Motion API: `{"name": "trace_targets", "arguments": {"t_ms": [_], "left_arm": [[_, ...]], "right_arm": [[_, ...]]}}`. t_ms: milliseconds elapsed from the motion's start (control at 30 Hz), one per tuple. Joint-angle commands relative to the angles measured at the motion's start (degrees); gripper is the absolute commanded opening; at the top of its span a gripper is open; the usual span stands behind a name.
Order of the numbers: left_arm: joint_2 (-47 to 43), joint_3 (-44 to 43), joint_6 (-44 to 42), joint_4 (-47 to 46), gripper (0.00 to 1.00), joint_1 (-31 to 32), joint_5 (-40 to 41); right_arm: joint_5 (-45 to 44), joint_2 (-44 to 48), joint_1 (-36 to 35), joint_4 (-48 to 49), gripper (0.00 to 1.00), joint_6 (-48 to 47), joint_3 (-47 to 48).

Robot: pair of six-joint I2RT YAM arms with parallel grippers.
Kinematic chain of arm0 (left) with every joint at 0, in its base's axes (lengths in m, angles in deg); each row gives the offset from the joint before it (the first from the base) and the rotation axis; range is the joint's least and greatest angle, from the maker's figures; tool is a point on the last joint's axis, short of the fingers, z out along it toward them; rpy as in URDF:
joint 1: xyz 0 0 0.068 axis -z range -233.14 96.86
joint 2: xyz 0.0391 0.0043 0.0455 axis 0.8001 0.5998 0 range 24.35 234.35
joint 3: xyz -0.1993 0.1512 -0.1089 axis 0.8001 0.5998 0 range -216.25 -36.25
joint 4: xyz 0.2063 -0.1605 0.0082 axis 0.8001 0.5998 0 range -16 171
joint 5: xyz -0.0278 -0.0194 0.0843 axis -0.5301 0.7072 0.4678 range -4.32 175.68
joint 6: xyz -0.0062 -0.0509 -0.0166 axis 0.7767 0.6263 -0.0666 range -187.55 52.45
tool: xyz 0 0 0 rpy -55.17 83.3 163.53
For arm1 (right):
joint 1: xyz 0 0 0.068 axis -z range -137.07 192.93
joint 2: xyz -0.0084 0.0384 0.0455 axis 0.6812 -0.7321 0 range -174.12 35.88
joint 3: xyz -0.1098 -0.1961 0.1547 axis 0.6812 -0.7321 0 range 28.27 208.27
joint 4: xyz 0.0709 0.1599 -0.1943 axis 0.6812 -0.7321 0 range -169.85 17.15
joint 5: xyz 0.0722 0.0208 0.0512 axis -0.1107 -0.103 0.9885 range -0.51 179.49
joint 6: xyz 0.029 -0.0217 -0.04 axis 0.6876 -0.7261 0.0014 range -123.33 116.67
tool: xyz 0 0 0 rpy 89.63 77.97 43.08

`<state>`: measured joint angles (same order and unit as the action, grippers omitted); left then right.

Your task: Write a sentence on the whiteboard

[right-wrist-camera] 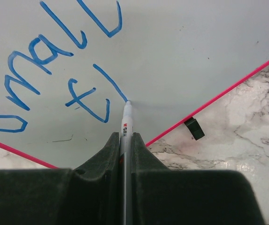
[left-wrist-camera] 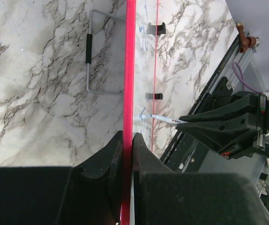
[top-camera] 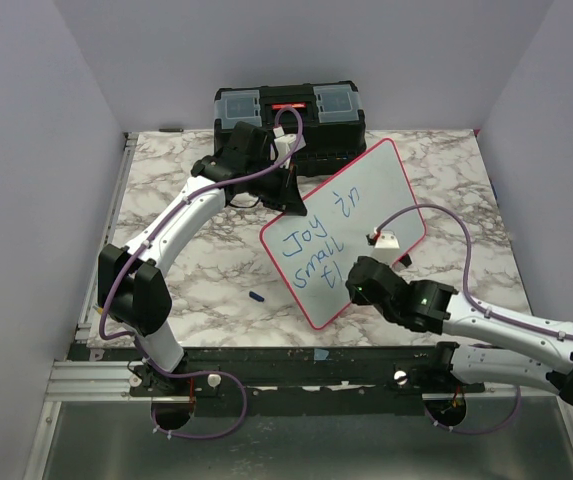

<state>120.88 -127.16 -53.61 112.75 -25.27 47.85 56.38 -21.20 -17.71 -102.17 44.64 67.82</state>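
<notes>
Whiteboard (top-camera: 341, 235) stands propped at a slant, diagonally on the marble tabletop (top-camera: 196, 280), in front of a black toolbox (top-camera: 289, 112) and between the two arms. The left fingers (left-wrist-camera: 117, 152) are pressed onto its far rim, pinching the thin red edge between them. The right fingers (right-wrist-camera: 110, 147) are closed on a white marker (right-wrist-camera: 126, 119), whose tip touches the board at the lower end of a slanting blue stroke.

The sentence looks unfinished, and I see several ways it could go wrong from here. If the marker pushes sideways harder than the left pinch can resist, the board may slide or pivot and the stroke would skew. The marker is held only by a narrow pinch along its barrel, so firm downward pressure could tilt it or drive it back through the fingers and lift the tip off. The third line also runs close to the near rim, so little room is left there. The right arm hangs beside the fresh ink and could smear it if it strayed across.

The board is flat and white with a thin red-pink rim, rounded corners and small black feet. Blue handwriting reads "Joy in", then "small", then a "t" and the new stroke. A small blue piece (top-camera: 257, 296), perhaps the marker's cap, lies on the tabletop just beside the board's near-left edge.
</notes>
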Motion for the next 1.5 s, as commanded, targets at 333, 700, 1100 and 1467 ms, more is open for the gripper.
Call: {"name": "trace_targets", "arguments": {"t_ms": [333, 700, 1100, 1467], "left_arm": [[-1.2, 0.4, -2.9, -0.2, 0.0, 0.2, 2.2], [-1.1, 0.3, -3.0, -0.2, 0.0, 0.2, 2.3], [-1.0, 0.2, -3.0, -0.1, 0.0, 0.2, 2.2], [-1.3, 0.1, -2.9, -0.1, 0.0, 0.2, 2.2]], "right_arm": [[-5.2, -3.2, 0.2, 2.5, 0.01, -0.7, 5.0], [-8.2, -3.8, 0.2, 3.1, 0.01, -1.5, 6.1], [-9.6, -4.3, 0.2, -0.9, 0.01, 2.1, 5.5], [-6.2, -1.1, 0.2, -3.0, 0.01, 4.7, 1.6]]}}
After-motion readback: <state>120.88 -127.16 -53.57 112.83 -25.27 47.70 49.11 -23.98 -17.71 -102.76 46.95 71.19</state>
